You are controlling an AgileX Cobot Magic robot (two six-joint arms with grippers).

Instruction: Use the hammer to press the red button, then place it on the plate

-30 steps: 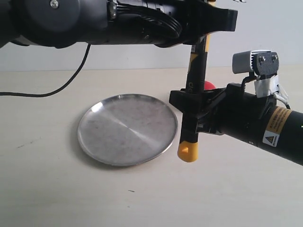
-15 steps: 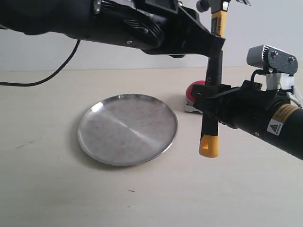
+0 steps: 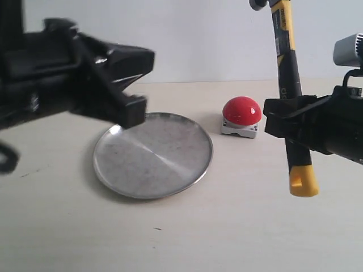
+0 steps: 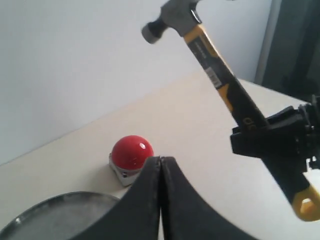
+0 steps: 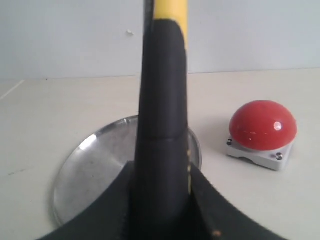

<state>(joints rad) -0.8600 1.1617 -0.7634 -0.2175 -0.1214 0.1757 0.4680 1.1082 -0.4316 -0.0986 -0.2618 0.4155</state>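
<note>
The hammer (image 3: 290,73) stands nearly upright in the air, head up at the top edge, yellow end down. My right gripper (image 3: 283,122) is shut on its black handle (image 5: 162,150). The red button (image 3: 241,111) sits on its grey base on the table, left of the hammer and right of the silver plate (image 3: 153,154). My left gripper (image 3: 133,85) hangs above the plate's left part, shut with nothing in it; the left wrist view shows its fingertips (image 4: 156,162) pressed together, with the button (image 4: 131,154) and the hammer (image 4: 220,85) beyond.
My left arm (image 3: 4,156) shows at the left edge of the exterior view. The pale table (image 3: 187,232) runs to a white wall behind. In the right wrist view the plate (image 5: 95,170) lies behind the handle and the button (image 5: 262,126) beside it.
The left gripper has let go of the hammer and drawn back left over the plate. The right gripper has carried the hammer to the right, uncovering the red button.
</note>
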